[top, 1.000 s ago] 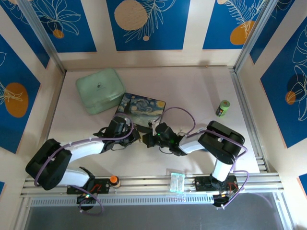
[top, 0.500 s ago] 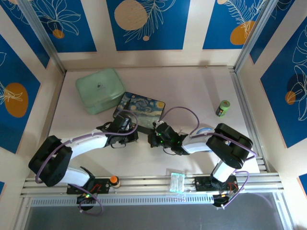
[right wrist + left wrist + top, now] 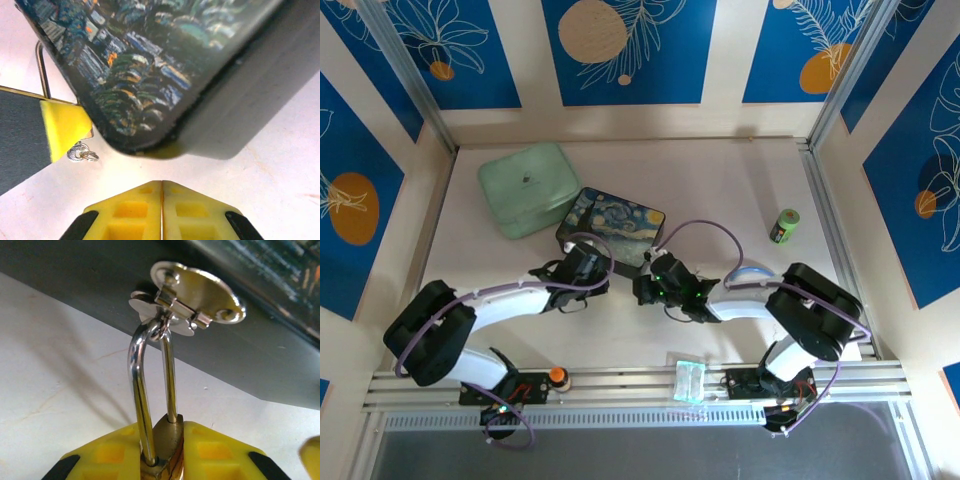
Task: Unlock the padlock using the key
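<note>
Top view: left gripper and right gripper meet at the 6 o'clock edge of the starry box.

Left wrist: left gripper pinches the padlock by its body. The shackle runs toward 12 o'clock through the box clasp.

Right wrist: right gripper's pads are pressed together, nothing seen between. A small ringed silvery bit, likely the key, sits at 8 o'clock, just beside the left finger.

Judgement: hold the lock steady, open the right pincer, take the key head squarely, and turn without dragging the shackle.
</note>
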